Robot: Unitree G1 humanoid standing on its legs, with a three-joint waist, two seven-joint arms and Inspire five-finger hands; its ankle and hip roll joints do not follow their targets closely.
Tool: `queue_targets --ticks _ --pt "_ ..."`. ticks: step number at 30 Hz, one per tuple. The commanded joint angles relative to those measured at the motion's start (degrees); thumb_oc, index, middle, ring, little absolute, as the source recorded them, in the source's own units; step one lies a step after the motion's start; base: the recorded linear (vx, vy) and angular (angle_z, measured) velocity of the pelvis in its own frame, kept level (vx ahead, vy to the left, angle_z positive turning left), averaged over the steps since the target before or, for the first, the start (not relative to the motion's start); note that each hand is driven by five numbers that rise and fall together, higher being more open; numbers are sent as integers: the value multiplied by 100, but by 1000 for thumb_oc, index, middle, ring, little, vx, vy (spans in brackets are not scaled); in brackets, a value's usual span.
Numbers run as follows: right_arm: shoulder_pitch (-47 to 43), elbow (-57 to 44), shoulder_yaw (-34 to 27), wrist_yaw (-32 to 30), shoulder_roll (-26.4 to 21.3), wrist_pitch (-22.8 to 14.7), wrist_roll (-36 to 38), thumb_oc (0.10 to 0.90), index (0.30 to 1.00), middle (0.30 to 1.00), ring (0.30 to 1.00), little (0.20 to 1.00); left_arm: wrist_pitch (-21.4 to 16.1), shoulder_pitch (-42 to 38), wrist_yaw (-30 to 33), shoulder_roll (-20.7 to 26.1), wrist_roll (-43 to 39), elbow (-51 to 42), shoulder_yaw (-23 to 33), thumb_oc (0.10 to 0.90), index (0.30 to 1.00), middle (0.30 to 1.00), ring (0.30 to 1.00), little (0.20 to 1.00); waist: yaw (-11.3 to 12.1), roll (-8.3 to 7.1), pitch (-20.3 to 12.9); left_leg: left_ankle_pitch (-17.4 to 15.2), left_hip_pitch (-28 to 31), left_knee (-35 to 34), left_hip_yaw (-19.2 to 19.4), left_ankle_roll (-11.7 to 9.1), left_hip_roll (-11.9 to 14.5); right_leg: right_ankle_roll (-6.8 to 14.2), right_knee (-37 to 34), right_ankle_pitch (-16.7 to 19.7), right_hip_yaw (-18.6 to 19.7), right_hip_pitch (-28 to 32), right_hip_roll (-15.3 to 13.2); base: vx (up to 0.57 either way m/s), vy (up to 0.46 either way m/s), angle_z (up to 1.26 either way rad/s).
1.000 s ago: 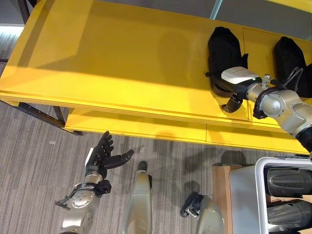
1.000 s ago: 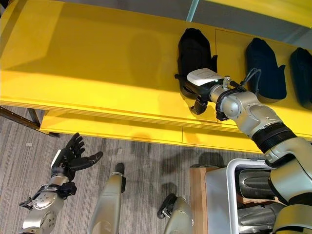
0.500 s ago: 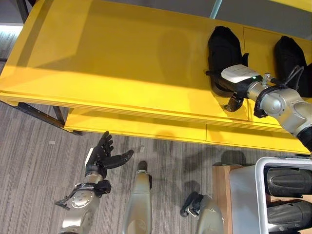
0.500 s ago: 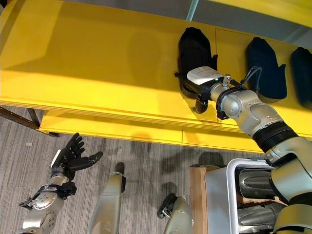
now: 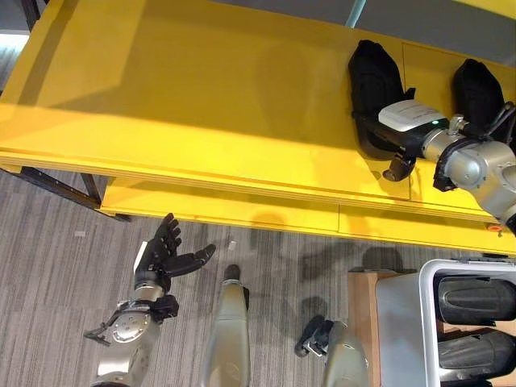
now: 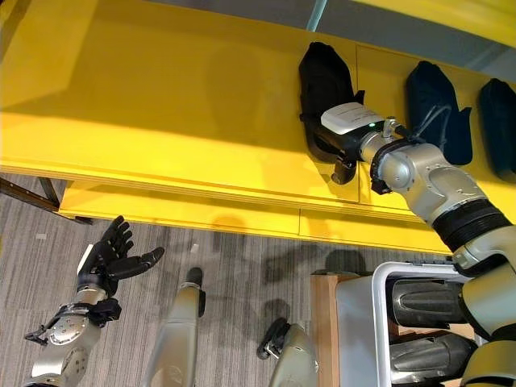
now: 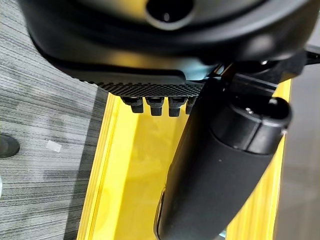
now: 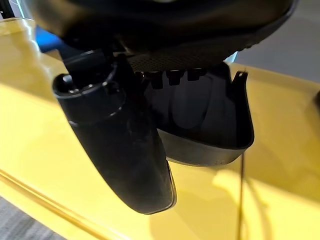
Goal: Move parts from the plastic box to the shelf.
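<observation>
Nearest, at the lower right: a white plastic box [image 5: 401,322] on the grey carpet [image 5: 64,266], with two black parts [image 5: 476,300] inside, side by side, both lying lengthwise. Beside the box's left wall, a strip of wooden board [image 5: 361,322].

At the lower left, over the carpet and well apart from the shelf: the left hand [image 5: 161,256], palm facing right, fingers [image 5: 169,234] spread and straight, thumb out to the side, holding nothing. In the left wrist view, the same straight fingers [image 7: 155,106] against the yellow shelf edge.

Farther out, across the whole width: a long yellow shelf [image 5: 201,113], with a lower yellow ledge [image 5: 242,214] along its front.

On the shelf toward the right: a black part [image 5: 372,72] lying with its narrow end pointing away. Right hand [image 6: 343,153] at the near end of this part, thumb [image 5: 399,168] hanging down over the shelf front edge. In the right wrist view, fingers [image 8: 175,77] reaching over the part's near rim [image 8: 210,150]; cannot tell whether curled round it or merely resting on it.

Farther right on the shelf: a second black part [image 5: 477,93], and beyond it a third part [image 6: 500,121] at the edge.
</observation>
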Motion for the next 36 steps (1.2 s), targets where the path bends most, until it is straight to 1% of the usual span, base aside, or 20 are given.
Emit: queue_targets --ticks 1,12,15,18,22,27,36 --pt "-695 -144 -348 -384 -487 115 102 900 1000 1000 1000 1000 -579 -97 18 242 182 -406 261 900 1000 1000 1000 1000 6 -53 -382 -983 485 508 -370 -326 497 181 -190 721 308 -74 47 0 0 0" --pt "-603 -443 -468 -354 -573 75 251 900 1000 1000 1000 1000 -578 -125 18 258 218 -350 297 900 1000 1000 1000 1000 -15 -157 -470 -1000 509 515 -383 -314 511 200 -264 764 276 7 85 0 0 0" --pt "-587 -408 -477 -355 -533 74 263 900 1000 1000 1000 1000 -586 -127 25 257 192 -338 313 900 1000 1000 1000 1000 7 -170 -459 -1042 524 553 -385 -311 511 205 -256 742 273 40 85 0 0 0" --pt "-560 -392 -499 -335 -460 79 298 900 1000 1000 1000 1000 -580 -118 34 261 175 -332 337 900 1000 1000 1000 1000 26 -178 -475 -1004 490 539 -391 -302 498 202 -283 785 257 23 85 0 0 0" --pt "-522 -313 -505 -317 -303 86 308 900 1000 1000 1000 1000 -588 -104 37 248 157 -350 362 900 1000 1000 1000 1000 84 -169 -445 -1020 471 557 -391 -303 493 205 -273 768 254 27 92 0 0 0" --pt "-485 -259 -531 -303 -199 97 320 900 1000 1000 1000 1000 -588 -110 43 229 152 -288 355 900 1000 1000 1000 1000 103 -164 -427 -1005 436 563 -399 -300 478 202 -265 771 254 10 81 0 0 0" --pt "-289 104 -659 -345 125 164 306 900 1000 1000 1000 1000 -589 -96 72 210 111 -319 334 900 1000 1000 1000 1000 138 -102 -357 -982 380 575 -404 -289 466 185 -251 775 260 -34 85 0 0 0"
